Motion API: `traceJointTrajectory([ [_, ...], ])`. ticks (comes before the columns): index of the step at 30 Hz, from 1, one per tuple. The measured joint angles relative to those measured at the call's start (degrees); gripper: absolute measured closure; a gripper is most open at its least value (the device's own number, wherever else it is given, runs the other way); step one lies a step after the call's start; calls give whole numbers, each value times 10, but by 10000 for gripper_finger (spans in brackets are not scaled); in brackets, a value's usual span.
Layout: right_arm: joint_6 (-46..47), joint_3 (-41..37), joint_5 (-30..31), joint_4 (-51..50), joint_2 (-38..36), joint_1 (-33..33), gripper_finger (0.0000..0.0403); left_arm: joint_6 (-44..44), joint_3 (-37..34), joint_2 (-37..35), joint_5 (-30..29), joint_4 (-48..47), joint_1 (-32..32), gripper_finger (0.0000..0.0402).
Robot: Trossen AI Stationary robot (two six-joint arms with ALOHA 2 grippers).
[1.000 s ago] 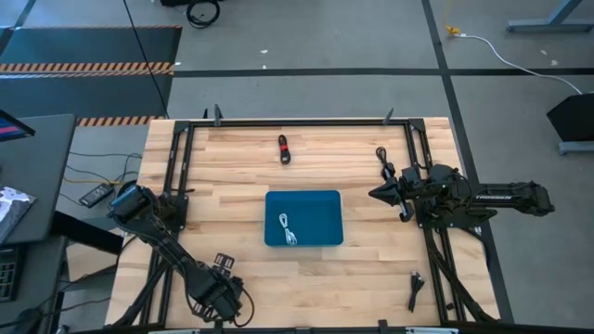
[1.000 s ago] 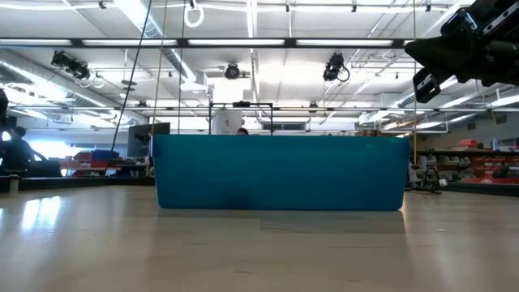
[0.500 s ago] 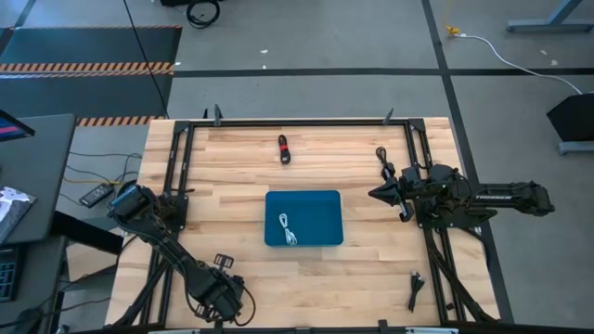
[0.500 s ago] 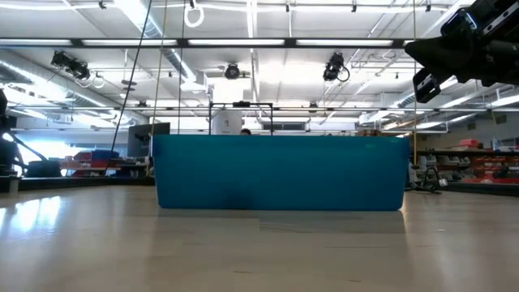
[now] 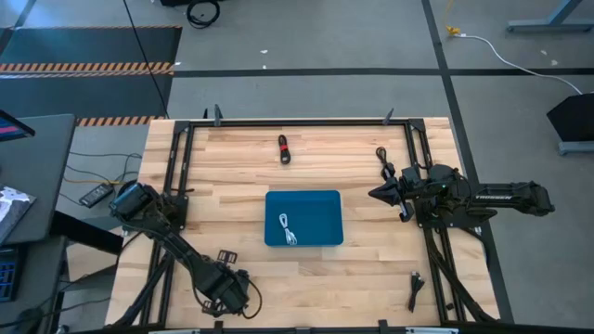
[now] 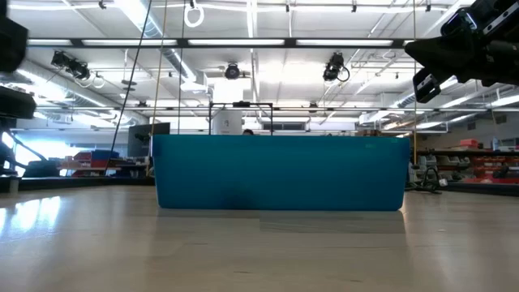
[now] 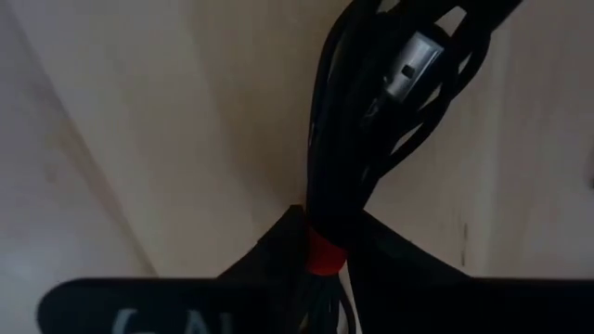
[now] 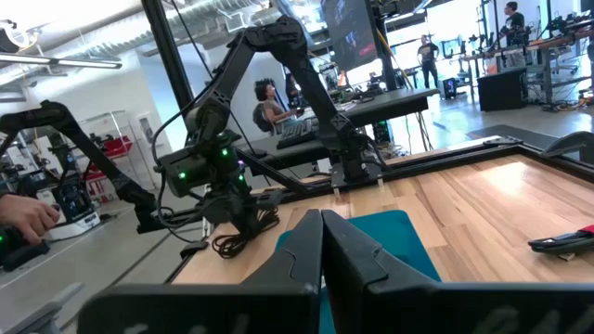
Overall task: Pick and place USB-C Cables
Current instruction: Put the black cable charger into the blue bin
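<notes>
A black coiled USB-C cable [image 7: 371,121] with a red tie [image 7: 321,251] sits in my left gripper [image 7: 320,246], which is shut on it at the table's near left [image 5: 227,293]. The right wrist view shows its loops [image 8: 236,243] drooping under that gripper. Another black cable with a red band [image 5: 284,148] lies flat at the far middle. The blue tray [image 5: 325,202] stands mid-table, a white cable [image 5: 290,230] lying inside. My right gripper [image 8: 322,218] is shut and holds nothing, hovering right of the tray [image 5: 379,193]. My left gripper pinches the coiled cable between its two fingers at the red tie [image 7: 322,263], where the loops are gathered. The loops and a silver plug [image 7: 413,57] reach out past the fingertips. Whether the loops still touch the table, I cannot tell.
Two more black cables lie on the wood, one by the right arm [image 5: 380,158] and one near the front right [image 5: 414,290]. A black frame [image 5: 297,122] runs round the table. People show in the room behind.
My left gripper has shifted a little at the same height; in the low view it now shows at the upper left, where it was absent before. My right arm has kept still.
</notes>
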Motion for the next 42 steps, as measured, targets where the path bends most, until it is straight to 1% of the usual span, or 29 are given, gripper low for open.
traceJointTrajectory([
  [7,0,0,0,0,0,0,388,0,8,2,-8,-17,31,337],
  [11,0,0,0,0,0,0,388,6,43,2,-34,-54,48,340],
  [14,0,0,0,0,0,0,388,30,76,2,-59,-92,57,339],
  [17,0,0,0,0,0,0,388,48,105,2,-81,-110,71,339],
  [21,0,0,0,0,0,0,388,53,141,2,-110,-133,102,339],
  [25,0,0,0,0,0,0,388,77,173,2,-134,-142,137,337],
  [30,0,0,0,0,0,0,388,104,207,1,-146,-144,188,338],
  [37,0,0,0,-1,0,0,388,151,242,1,-146,-135,260,334],
  [42,-1,0,0,-1,0,0,388,163,264,1,-147,-98,300,335],
])
